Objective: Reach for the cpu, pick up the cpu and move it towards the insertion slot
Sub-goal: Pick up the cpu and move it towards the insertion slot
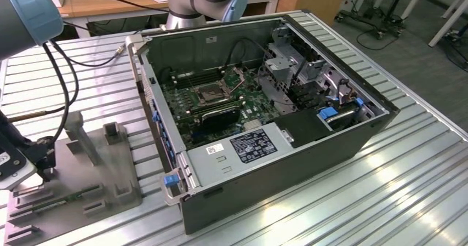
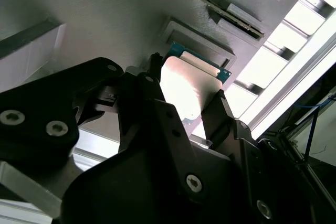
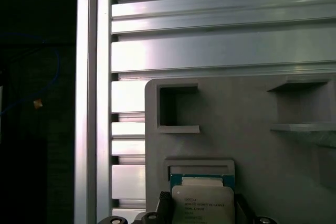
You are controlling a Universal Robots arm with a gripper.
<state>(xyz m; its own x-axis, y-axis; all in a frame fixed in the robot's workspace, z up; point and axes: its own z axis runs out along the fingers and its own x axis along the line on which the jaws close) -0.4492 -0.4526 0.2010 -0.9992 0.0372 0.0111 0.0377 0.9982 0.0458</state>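
The cpu (image 3: 203, 203) is a pale silvery square with a thin green rim, lying at the square recess (image 3: 199, 164) of the grey fixture (image 3: 294, 182). In both wrist views my gripper (image 2: 186, 85) has one black finger (image 2: 153, 69) against each of two opposite edges of the cpu (image 2: 186, 85), so it looks shut on the chip. The exterior view puts my wrist (image 1: 33, 150) low over the fixture (image 1: 95, 169) at that view's left. The insertion slot (image 1: 207, 95), a dark square socket in a silvery bracket, sits on the green board inside the open computer case (image 1: 351, 142), well away to that view's right.
A long green memory stick (image 1: 62, 202) lies in a groove of the fixture, which also has upright grey posts (image 1: 79, 136). Cables (image 1: 69, 87) trail from the arm across the ribbed metal table (image 1: 409, 191). The case's raised side wall (image 1: 150, 109) stands between fixture and socket.
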